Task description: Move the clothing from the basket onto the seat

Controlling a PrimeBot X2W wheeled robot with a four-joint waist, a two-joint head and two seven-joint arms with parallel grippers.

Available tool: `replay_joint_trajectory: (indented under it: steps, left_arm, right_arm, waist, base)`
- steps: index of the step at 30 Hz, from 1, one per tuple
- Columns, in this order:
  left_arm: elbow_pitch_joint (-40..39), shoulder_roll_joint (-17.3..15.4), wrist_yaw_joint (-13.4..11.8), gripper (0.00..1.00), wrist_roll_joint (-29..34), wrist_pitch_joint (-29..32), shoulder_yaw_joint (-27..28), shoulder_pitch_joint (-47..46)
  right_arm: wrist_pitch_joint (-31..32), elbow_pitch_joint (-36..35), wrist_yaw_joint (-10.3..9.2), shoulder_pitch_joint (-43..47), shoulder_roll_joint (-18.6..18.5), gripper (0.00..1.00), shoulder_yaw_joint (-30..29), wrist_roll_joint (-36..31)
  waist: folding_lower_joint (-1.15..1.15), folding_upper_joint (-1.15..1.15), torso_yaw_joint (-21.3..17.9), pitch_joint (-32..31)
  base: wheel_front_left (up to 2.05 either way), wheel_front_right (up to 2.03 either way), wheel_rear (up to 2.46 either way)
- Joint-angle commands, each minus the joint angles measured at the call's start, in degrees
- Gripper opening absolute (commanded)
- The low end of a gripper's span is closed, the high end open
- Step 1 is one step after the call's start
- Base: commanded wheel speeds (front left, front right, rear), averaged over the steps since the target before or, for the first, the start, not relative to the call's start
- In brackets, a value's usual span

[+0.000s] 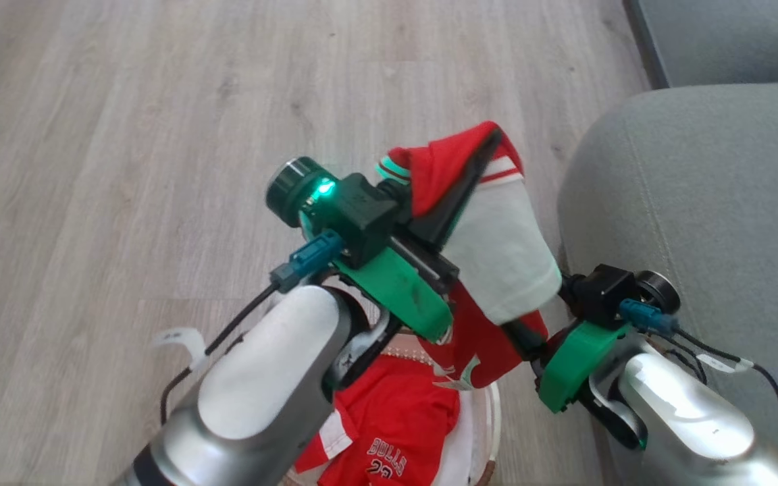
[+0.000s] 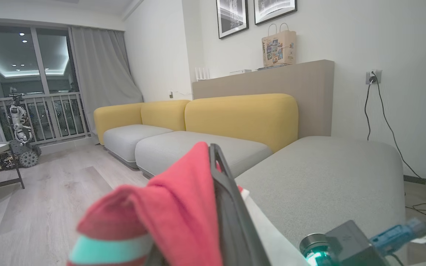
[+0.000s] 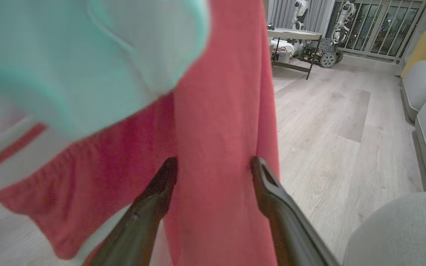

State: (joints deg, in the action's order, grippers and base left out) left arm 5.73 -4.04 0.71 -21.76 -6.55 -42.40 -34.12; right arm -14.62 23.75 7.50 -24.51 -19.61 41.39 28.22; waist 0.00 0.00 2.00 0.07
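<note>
Two red garments [image 1: 497,229], one basket [image 1: 485,432], one grey seat [image 1: 699,202].

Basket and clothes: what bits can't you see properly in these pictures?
Basket: head view, mostly hidden by the left forearm and jersey, cut off by the bottom edge.
Jersey number: head view, cut off by the bottom edge.
Left gripper grip: head view, the lifted garment drapes over its fingers.
Garment pattern: right wrist view, too close, blurred.

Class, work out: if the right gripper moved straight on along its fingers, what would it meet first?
The hanging red garment, already at the right gripper and its open fingertips, though exact depth is unclear.
</note>
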Motion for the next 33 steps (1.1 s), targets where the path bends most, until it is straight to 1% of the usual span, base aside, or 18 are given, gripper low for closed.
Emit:
replay_joint_trajectory:
  steps: [1,8,14,15,16,17,20,25,28,33]
  left_arm:
    - [-2.1,0.1,0.3,0.0,-0.6,0.1,1.4,-4.1]
    - [-2.1,0.7,0.8,0.0,-1.8,0.5,-1.5,-4.7]
    - [-1.7,0.9,0.5,0.0,-2.5,0.3,-2.5,-5.3]
    - [-1.6,0.9,0.4,0.0,-2.6,0.3,-2.6,-5.4]
    - [-1.5,0.9,0.4,0.0,-2.7,0.2,-2.6,-5.5]
    - [-1.3,0.9,0.3,0.0,-2.8,0.2,-2.7,-5.6]
    - [-0.9,0.9,-0.1,0.0,-3.0,-0.1,-2.6,-5.7]
    - [0.1,0.3,-1.0,0.0,-3.5,-0.6,-1.9,-4.9]
    - [0.6,-0.8,-1.8,0.0,-3.8,-1.1,-1.4,-3.3]
    - [0.6,-2.4,-2.2,0.0,-4.1,-0.7,-1.8,-0.9]
  right_arm:
    - [-0.4,0.2,-0.01,-2.3,0.4,1.0,0.3,0.0]
    - [-0.4,6.0,-0.01,-5.4,2.1,1.0,3.0,1.0]
    - [-0.4,8.6,-0.01,-6.8,3.2,1.0,4.2,2.2]
    - [-0.4,8.9,-0.01,-7.0,3.3,0.54,4.5,2.4]
    - [-0.4,9.1,-0.01,-7.1,3.3,0.21,4.6,2.6]
    - [-0.4,9.3,-0.01,-7.3,3.3,0.0,4.8,2.7]
    - [-0.4,9.4,-0.01,-7.5,3.0,0.0,4.9,3.1]
    - [-0.4,8.3,-0.01,-7.2,2.1,0.0,3.2,3.6]
    - [-0.4,6.4,-0.01,-6.3,1.4,0.0,0.4,3.6]
    - [-0.4,3.4,-0.01,-4.3,0.1,0.0,-4.1,2.8]
  waist:
    - [0.0,0.0,1.0,-0.3]
    - [0.0,0.0,3.1,-0.6]
    - [0.0,0.0,3.9,-0.5]
    - [0.0,0.0,4.0,-0.5]
    - [0.0,0.0,4.1,-0.5]
    - [0.0,0.0,4.1,-0.4]
    - [0.0,0.0,4.0,-0.3]
    - [0.0,0.0,3.3,-0.1]
    - [0.0,0.0,2.8,-0.1]
    - [0.0,0.0,2.3,0.1]
  base:
    - [0.0,0.0,0.0]
    - [0.0,0.0,0.0]
    - [0.0,0.0,0.0]
    - [0.0,0.0,0.0]
    - [0.0,0.0,0.0]
    - [0.0,0.0,0.0]
    - [0.0,0.0,0.0]
    - [0.0,0.0,0.0]
    - [0.0,0.0,0.0]
    - [0.0,0.0,0.0]
